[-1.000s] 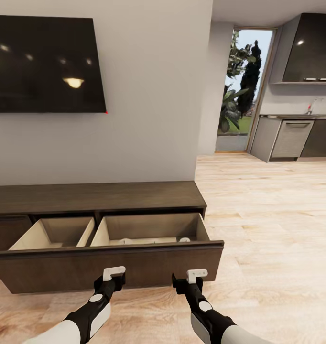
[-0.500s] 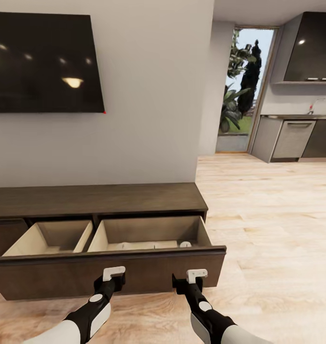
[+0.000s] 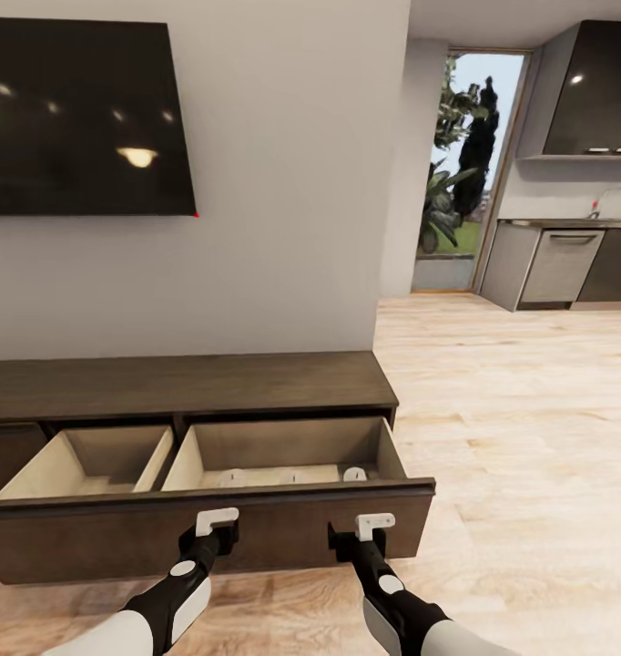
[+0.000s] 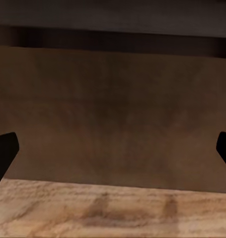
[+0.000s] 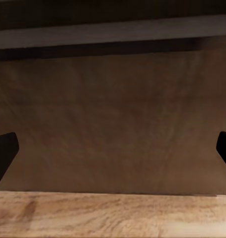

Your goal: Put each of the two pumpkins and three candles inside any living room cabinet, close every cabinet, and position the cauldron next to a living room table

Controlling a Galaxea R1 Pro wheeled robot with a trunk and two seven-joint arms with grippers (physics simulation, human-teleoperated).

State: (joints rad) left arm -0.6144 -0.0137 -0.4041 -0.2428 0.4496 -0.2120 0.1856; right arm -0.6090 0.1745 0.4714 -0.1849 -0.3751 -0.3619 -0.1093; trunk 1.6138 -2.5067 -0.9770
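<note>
Head view: the cabinet (image 3: 192,387) drawer (image 3: 210,524) stands open, pale candles (image 3: 354,474) inside; both grippers, left (image 3: 217,521) and right (image 3: 376,524), face its front. Wrist views: jaws spread, empty. An uneven push could jam it.

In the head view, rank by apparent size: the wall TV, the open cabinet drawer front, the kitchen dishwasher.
1. TV
2. Drawer front, close to the TV; cropped and nearer the camera, so unsure.
3. Dishwasher, clearly smallest, farthest away.

Long low dark-brown wood cabinet (image 3: 192,383) is showing matt grain; light plank floor (image 3: 529,410) is showing a satin sheen.
</note>
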